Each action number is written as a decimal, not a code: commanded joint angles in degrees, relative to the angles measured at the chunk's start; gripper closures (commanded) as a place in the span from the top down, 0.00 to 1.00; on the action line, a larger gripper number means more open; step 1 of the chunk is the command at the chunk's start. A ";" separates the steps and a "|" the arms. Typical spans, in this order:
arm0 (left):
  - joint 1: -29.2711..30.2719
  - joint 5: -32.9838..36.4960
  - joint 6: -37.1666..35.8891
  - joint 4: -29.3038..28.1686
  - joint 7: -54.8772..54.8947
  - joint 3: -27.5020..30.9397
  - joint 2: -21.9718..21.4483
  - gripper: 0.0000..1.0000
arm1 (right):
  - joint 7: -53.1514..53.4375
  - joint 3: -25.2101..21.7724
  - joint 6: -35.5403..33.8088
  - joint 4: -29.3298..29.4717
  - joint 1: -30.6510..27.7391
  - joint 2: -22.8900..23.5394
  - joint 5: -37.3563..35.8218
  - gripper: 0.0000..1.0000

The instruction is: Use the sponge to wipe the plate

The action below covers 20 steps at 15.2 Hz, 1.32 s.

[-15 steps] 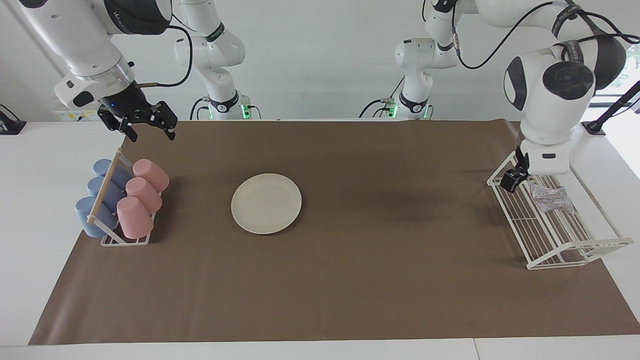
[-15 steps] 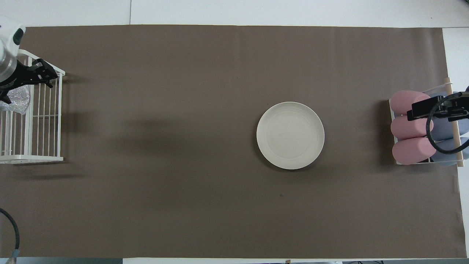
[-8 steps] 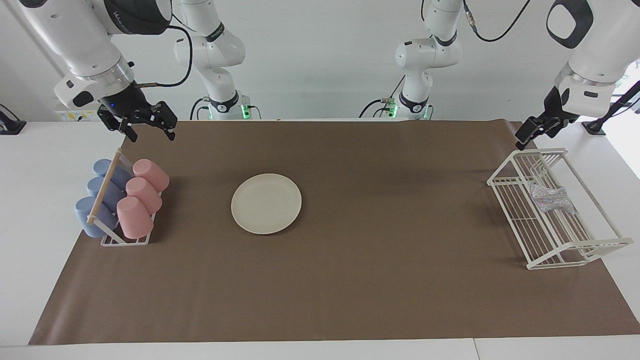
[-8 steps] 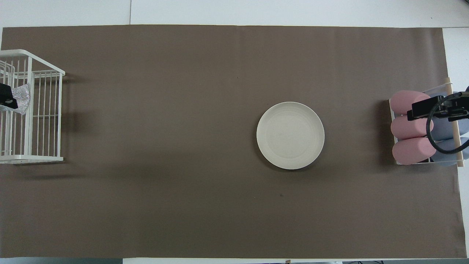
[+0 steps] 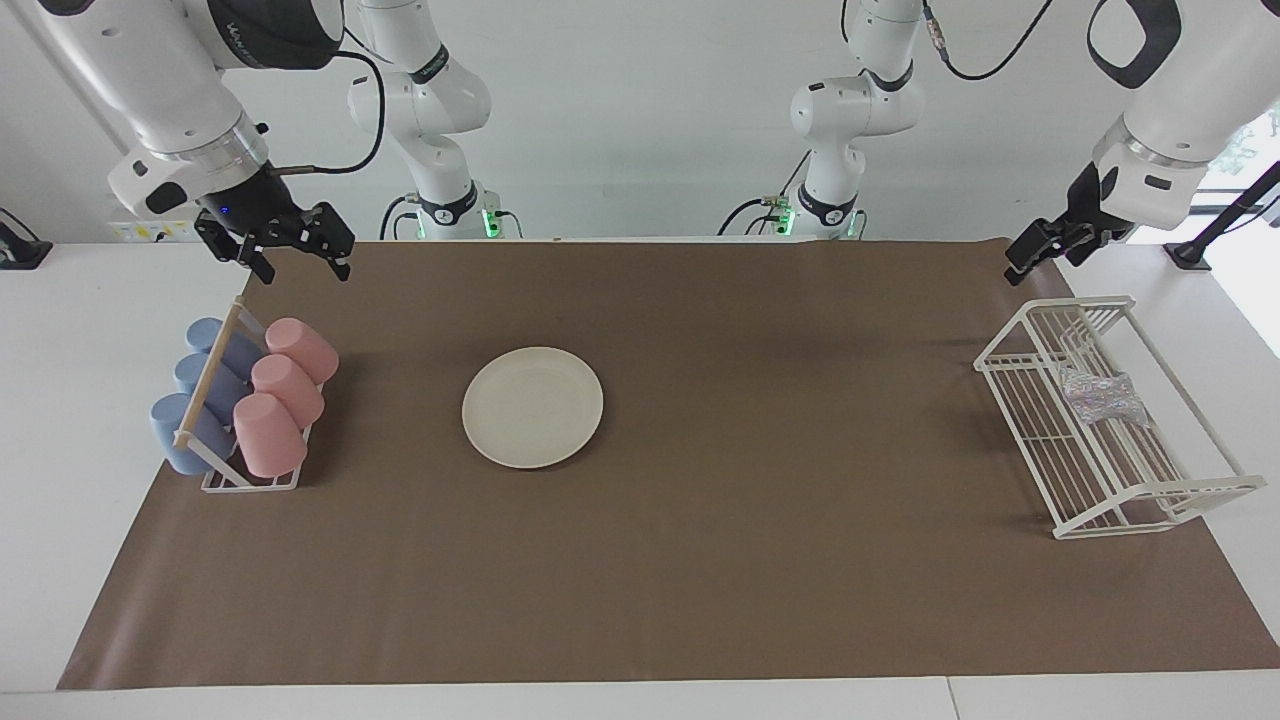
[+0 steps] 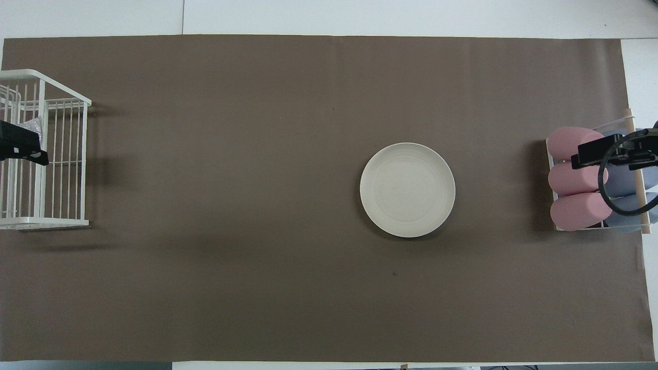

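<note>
Sponge [image 5: 1100, 396] in rack [image 5: 1040, 440], plate [image 5: 532, 407] apart

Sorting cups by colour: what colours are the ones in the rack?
Pink cups and blue cups; clearest in the facing view.

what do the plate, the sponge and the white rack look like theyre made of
The plate: matte cream, faint concentric rings, probably plastic or a fibre composite, maybe ceramic. The sponge: crinkly silvery mesh with pinkish glints, likely a metallic-film scrubber over a soft pad. The rack holding it: thin white bars, seemingly coated metal wire.
</note>
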 commanded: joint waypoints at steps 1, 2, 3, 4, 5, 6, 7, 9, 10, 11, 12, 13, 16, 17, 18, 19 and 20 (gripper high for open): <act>-0.74 -2.10 0.67 -3.77 5.70 0.23 -2.58 1.00 | 1.19 0.08 -0.05 -0.52 0.30 -0.65 -1.23 1.00; -1.27 -2.19 0.59 -3.24 5.99 0.23 -2.41 1.00 | 1.19 0.08 -0.05 -0.52 0.30 -0.65 -1.23 1.00; -1.27 -2.80 -0.02 -2.11 5.82 0.14 -2.41 1.00 | 1.19 0.08 -0.05 -0.52 0.30 -0.65 -1.23 1.00; -1.27 -4.19 -0.98 -1.57 5.64 0.23 -2.67 1.00 | 1.28 0.08 -0.05 -0.43 0.30 -0.65 -1.15 1.00; -1.10 -4.90 -2.30 -1.31 5.29 0.32 -3.02 1.00 | 1.28 0.08 0.13 -0.43 0.30 -0.65 -1.23 1.00; -1.01 -5.00 -3.36 -1.04 4.59 0.32 -3.63 1.00 | 1.19 0.08 0.13 -0.34 0.30 -0.65 -1.23 1.00; -0.83 -5.00 -3.89 -1.04 3.45 0.23 -4.16 1.00 | 1.11 0.08 0.13 -0.43 0.30 -0.65 -1.23 1.00; -0.83 -4.82 -3.81 -2.96 2.83 0.23 -5.04 1.00 | 0.84 0.08 0.22 -0.34 0.30 -0.56 -1.32 1.00; -0.75 -4.30 -3.11 -4.11 2.83 0.23 -5.13 1.00 | 0.84 0.08 0.22 -0.34 0.30 -0.56 -1.58 1.00; -0.75 -4.12 -1.80 -4.38 2.83 0.23 -5.04 1.00 | 0.76 0.08 0.13 -0.26 0.30 -0.56 -2.37 1.00; -0.66 -3.86 -0.65 -4.56 3.26 0.32 -4.69 1.00 | 0.67 0.08 -0.04 -0.26 0.30 -0.48 -3.16 1.00; -0.66 -1.51 0.14 -4.47 3.35 0.14 -4.52 1.00 | 0.49 0.08 -0.13 0.01 0.30 -0.39 -4.39 1.00; -0.92 0.89 1.38 -4.47 3.35 -0.91 -4.52 1.00 | -0.74 0.16 -0.40 0.18 0.39 -0.30 -7.56 1.00; -0.75 0.80 1.47 -4.47 3.27 -0.91 -4.52 1.00 | -0.39 0.34 -0.40 0.10 0.39 -0.39 -7.13 1.00; -0.66 0.71 1.47 -4.47 3.18 -0.91 -4.52 1.00 | -0.48 0.86 -0.40 0.10 0.39 -0.39 -7.21 1.00; -0.66 0.71 1.47 -4.47 3.09 -1.00 -4.52 1.00 | -0.82 0.87 -0.66 0.10 0.39 -0.39 -7.21 1.00; -0.57 0.71 1.47 -4.47 3.09 -1.00 -4.52 1.00 | -0.83 0.87 -1.53 0.10 0.39 -0.39 -7.30 1.00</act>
